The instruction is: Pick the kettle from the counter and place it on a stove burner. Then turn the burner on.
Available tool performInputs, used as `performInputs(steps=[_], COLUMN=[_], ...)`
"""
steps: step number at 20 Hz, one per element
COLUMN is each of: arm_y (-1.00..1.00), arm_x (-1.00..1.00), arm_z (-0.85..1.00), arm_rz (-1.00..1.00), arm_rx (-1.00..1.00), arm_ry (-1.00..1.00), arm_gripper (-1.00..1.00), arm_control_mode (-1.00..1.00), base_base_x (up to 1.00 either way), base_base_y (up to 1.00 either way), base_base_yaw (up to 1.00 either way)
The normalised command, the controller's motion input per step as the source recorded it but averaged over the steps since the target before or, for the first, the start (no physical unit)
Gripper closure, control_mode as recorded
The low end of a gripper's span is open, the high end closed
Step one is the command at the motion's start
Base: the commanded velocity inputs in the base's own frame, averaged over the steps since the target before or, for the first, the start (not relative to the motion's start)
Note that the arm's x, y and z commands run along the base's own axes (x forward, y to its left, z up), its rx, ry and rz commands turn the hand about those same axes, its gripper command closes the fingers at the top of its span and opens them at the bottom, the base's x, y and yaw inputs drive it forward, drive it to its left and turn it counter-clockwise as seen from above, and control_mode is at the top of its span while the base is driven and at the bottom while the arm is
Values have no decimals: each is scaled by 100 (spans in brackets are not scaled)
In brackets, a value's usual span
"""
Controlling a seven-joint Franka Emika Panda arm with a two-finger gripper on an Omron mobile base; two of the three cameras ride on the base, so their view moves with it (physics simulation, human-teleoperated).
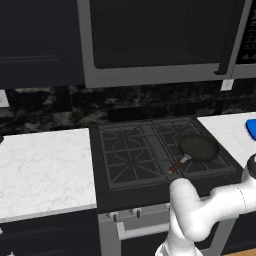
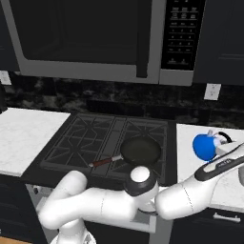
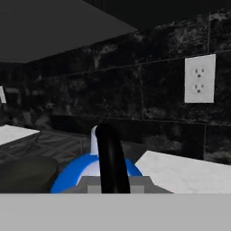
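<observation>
The tool (image 3: pixel 115 182) is clenched on the black handle of the blue kettle (image 2: pixel 205 146), over the table (image 2: pixel 200 183) right of the stove (image 2: pixel 86 138).

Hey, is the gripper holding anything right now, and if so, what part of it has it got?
Yes: the gripper is shut on the kettle, gripping its black arched handle at the top.

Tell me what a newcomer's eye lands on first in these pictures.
The bright-blue kettle held over the white counter right of the cooktop, with the arm gripping it. In the hand view its black handle rises close up. A black frying pan sits on the front right burner.
</observation>
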Motion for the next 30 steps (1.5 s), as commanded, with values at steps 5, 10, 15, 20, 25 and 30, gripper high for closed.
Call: performInputs(steps=[5,10,15,20,25,30], arm_y=[100,100,100,100,100,100], arm_x=[-41,-11,-6,-25,-20,-8], arm_z=[11,34,23,1,0,0], arm_rz=[8,6,7,2,0,0], arm_rx=[0,-4,-13,-18,-18,-17], arm_ry=[-43,-21,-4,-1,-3,-3], arm_gripper=[100,100,100,100,100,100], arm_control_mode=[-100,-100,-100,-100,-100,-100], base_base_x=[0,0,0,0,0,0], base_base_y=[0,0,0,0,0,0], base_base_yaw=[0,0,0,0,0,0])
